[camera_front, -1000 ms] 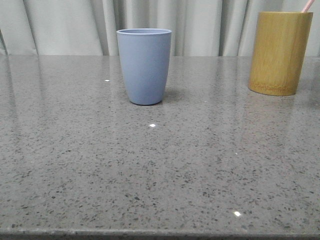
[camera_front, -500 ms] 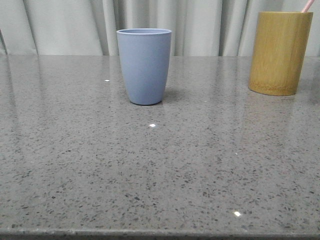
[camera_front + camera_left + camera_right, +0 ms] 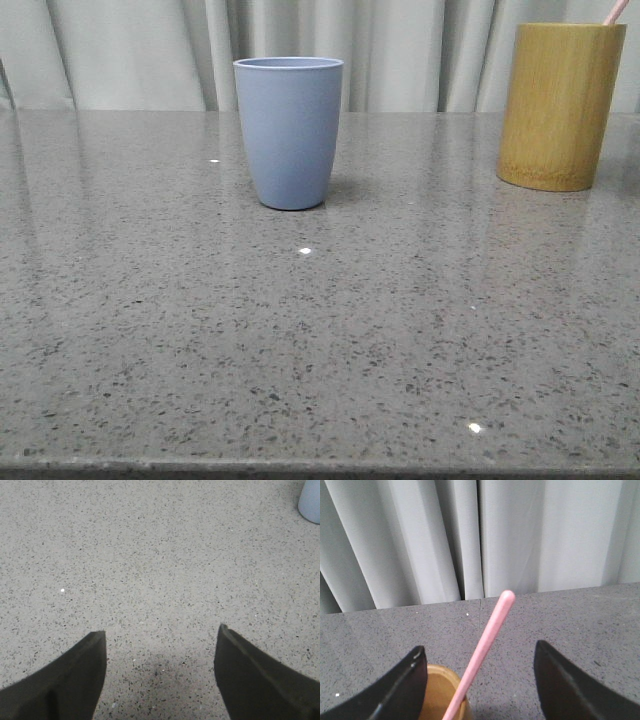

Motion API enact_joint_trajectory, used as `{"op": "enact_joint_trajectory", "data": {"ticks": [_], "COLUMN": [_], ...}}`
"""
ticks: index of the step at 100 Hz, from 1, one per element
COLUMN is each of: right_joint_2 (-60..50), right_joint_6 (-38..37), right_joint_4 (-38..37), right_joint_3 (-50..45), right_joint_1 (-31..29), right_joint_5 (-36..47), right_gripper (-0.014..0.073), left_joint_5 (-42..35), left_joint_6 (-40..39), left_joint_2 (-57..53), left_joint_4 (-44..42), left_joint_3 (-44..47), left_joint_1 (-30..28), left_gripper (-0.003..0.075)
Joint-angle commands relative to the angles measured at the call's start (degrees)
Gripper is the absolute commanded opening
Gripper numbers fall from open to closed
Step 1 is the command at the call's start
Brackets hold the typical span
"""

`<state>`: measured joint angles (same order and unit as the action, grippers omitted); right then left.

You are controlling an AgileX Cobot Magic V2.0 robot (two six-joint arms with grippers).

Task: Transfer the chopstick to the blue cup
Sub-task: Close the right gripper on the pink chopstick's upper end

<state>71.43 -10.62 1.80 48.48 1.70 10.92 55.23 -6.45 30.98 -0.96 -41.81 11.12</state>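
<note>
Front view: the blue cup (image 3: 289, 132) is standing upright left of centre on the speckled grey table (image 3: 320, 340), well apart from the bamboo holder (image 3: 560, 106) at the far right.
Left gripper: the left gripper (image 3: 161, 639) is hanging over bare table with its jaws spread wide and holding nothing; a sliver of the blue cup (image 3: 310, 501) is peeking in at a corner of its wrist view.
Chopstick: the chopstick (image 3: 481, 651) is leaning inside the bamboo holder (image 3: 440, 692), its rounded tip rising above the rim.
Right gripper: the right gripper (image 3: 481, 651) is hovering above the holder, jaws wide apart on either side of the stick, not touching it.
Step in hand: judging by this, the approach to grasp is underway, with nothing lifted yet.
Next move: it is probably calling for closing on the upper shaft, drawing the stick up, then carrying it left to the cup.
View difference: the right wrist view is showing the stick's length and lean, while the front view is catching merely its pink tip (image 3: 616, 11).
</note>
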Motion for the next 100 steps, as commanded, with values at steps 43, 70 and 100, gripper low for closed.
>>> {"op": "enact_joint_trajectory", "data": {"ticks": [43,70,100], "right_joint_2": [5.0,7.0,7.2], "right_joint_6": [-1.4,-2.9,-2.9], "right_joint_4": [1.3,1.3,1.3], "right_joint_3": [2.5,2.5,2.5], "right_joint_1": [-0.3,-0.3,-0.3], "right_joint_5": [13.9,18.3,18.7], "right_gripper": [0.0472,0.0465,0.0406], "left_joint_5": [-4.0,-4.0,-4.0], "left_joint_6": [-0.5,-0.5,-0.5], "left_joint_2": [0.2,0.2,0.2], "left_joint_4": [-0.1,-0.1,-0.1], "left_joint_3": [-1.4,-1.4,-1.4], "left_joint_1": [-0.1,-0.1,-0.1], "left_gripper": [0.0453,0.0453,0.0453]}}
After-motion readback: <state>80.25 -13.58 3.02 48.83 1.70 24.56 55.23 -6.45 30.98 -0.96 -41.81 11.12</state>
